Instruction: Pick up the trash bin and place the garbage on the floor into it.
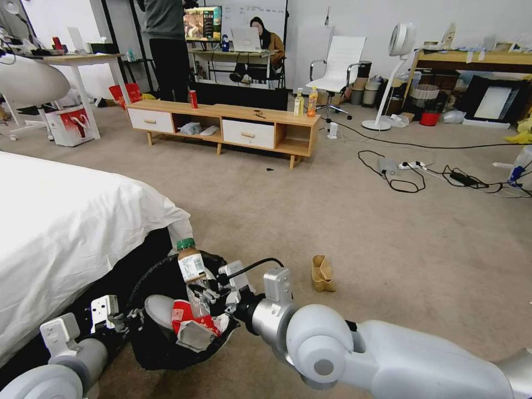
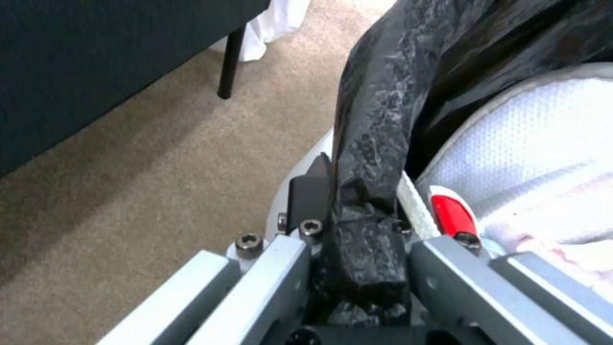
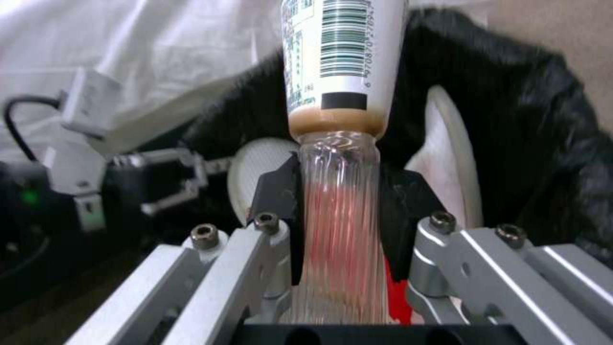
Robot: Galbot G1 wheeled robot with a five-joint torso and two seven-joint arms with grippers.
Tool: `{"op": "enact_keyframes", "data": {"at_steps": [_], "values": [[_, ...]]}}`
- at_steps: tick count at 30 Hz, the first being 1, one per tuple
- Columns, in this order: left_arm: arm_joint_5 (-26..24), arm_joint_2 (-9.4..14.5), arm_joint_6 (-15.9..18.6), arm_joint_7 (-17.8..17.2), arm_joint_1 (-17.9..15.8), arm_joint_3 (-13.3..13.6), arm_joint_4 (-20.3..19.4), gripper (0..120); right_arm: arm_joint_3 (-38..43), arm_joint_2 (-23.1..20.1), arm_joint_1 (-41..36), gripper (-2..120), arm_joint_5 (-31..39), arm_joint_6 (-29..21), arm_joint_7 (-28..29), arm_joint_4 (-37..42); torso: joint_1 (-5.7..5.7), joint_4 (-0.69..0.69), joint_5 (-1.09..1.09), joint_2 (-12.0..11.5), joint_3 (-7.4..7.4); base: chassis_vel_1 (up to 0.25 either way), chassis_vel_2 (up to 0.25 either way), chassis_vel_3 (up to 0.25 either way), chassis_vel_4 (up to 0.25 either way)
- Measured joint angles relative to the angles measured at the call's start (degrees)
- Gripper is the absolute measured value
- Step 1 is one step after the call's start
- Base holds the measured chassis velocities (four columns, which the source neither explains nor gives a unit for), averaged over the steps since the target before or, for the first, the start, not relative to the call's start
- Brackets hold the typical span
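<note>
While the clear bottle (image 1: 191, 265) hangs over the trash bin (image 1: 145, 343), the right gripper (image 1: 213, 292) has it pinched by its ribbed lower body, both black pads pressed tight against the plastic in the right wrist view. It tilts up and away from the jaws, green cap (image 1: 186, 244) at the far end, white barcode label wrapped around the upper half, a tan band just below it. Under it sits the bin, lined with a crinkly black bag (image 3: 511, 110), pale curved flaps (image 3: 450, 143) showing inside, and a crushed red-and-white wrapper (image 1: 191, 327) already lying in its mouth. Over on the other side, the left gripper (image 1: 119, 318) is clamped on the bin's rim, closed right down on bag and edge together, as the left wrist view shows with the black plastic squeezed between the fingers (image 2: 306, 191). Bin and arms sit just beside the white-sheeted bed (image 1: 61, 221). Out on the beige carpet floor (image 1: 388, 238), near the bin, a tan paper bag (image 1: 322, 273) stands by itself. Well beyond, a low wooden cabinet (image 1: 227, 124) carries an upright red can (image 1: 193, 99) and two yellow drink bottles (image 1: 306, 102).
</note>
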Motion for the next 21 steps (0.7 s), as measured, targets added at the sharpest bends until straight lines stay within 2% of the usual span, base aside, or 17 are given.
{"op": "enact_keyframes", "data": {"at_steps": [16, 20, 21], "values": [[0.11, -0.19, -0.01, 0.15, 0.05, -0.01, 0.41, 1, -0.77, 0.35, -4.60, 21, -4.55, 0.17, -0.27, -4.62, 0.00, 0.00, 0.00, 0.00, 0.00, 0.000, 0.000, 0.000, 0.000], [0.17, -0.19, -0.01, 0.22, 0.09, 0.00, 0.55, 1, -0.52, 0.35, -4.85, 23, -4.67, 0.23, -0.35, -4.69, 0.00, 0.00, 0.00, 0.00, 0.00, 0.000, 0.000, 0.000, 0.000], [0.19, -0.17, -0.01, 0.23, 0.09, 0.00, 0.59, 1, -0.40, 0.35, -4.89, 30, -4.74, 0.24, -0.37, -4.69, 0.00, 0.00, 0.00, 0.00, 0.00, 0.000, 0.000, 0.000, 0.000]]}}
